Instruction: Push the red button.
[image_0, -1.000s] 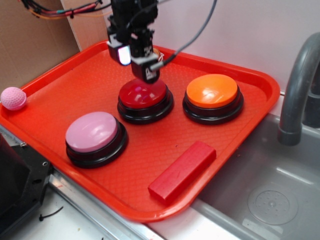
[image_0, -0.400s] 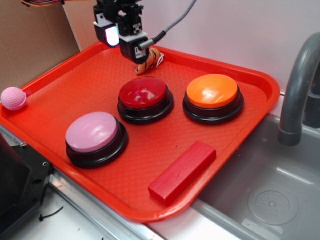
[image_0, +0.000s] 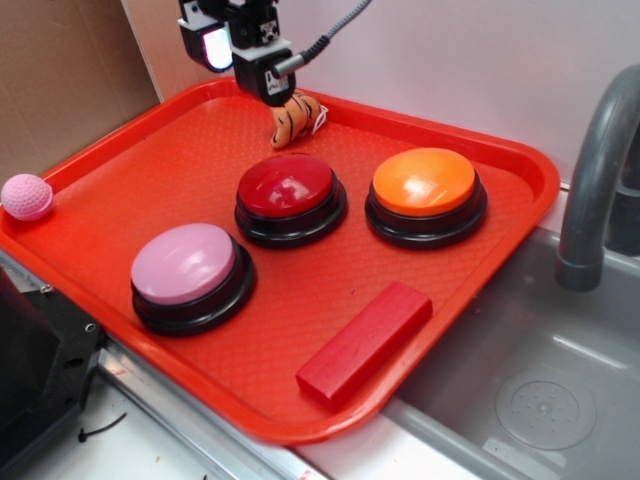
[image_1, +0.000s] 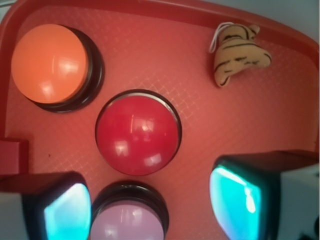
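The red button has a glossy dark red dome on a black base and sits mid-tray. In the wrist view the red button lies in the centre, well below the camera. My gripper hangs high above the red button, touching nothing. It is open: the two fingers with glowing cyan pads stand wide apart, and the gripper holds nothing.
An orange button sits right of the red one and a pink button at front left. A flat red block, a striped plush toy, the red tray, a pink ball, the sink and a faucet are nearby.
The gripper was down on the red button's cap earlier. It has since lifted off and moved almost straight up, uncovering the plush toy.
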